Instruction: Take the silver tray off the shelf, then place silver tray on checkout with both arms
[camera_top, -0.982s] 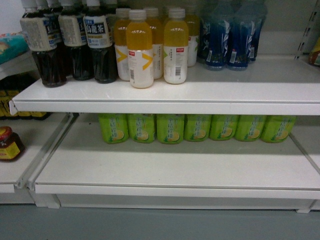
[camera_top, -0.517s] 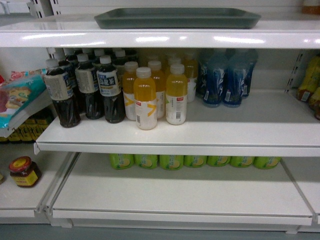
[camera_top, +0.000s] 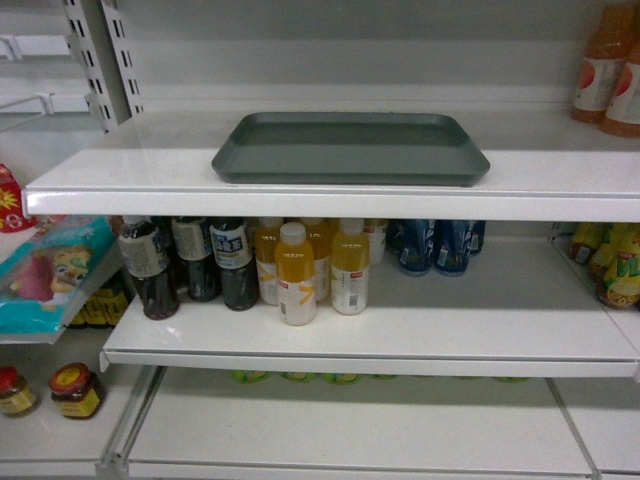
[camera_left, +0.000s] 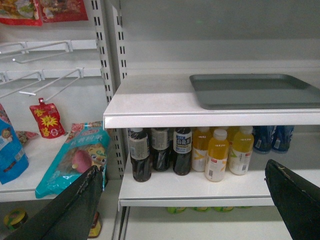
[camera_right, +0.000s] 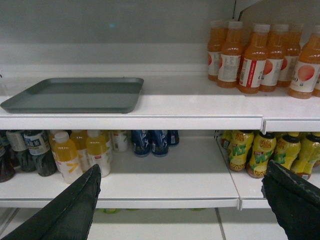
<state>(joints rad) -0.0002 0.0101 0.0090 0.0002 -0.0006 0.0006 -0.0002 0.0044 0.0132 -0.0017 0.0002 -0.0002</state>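
Plainly both grippers, left and right, hang with jaws spread wide and empty, well short of the shelf. The tray lies flat on it, above and beyond both jaws, untouched. The reach is the step in hand; next each gripper must rise to its own end of the rim.

White shelf boards run across the view, well ahead of both claws. On the board below the top one, dark tea bottles stand left of yellow juice bottles, with blue bottles to their right. Orange drink bottles line the top board up and ahead of the right claw, green-yellow bottles just above it; snack bags and a red packet lie beyond the left claw.
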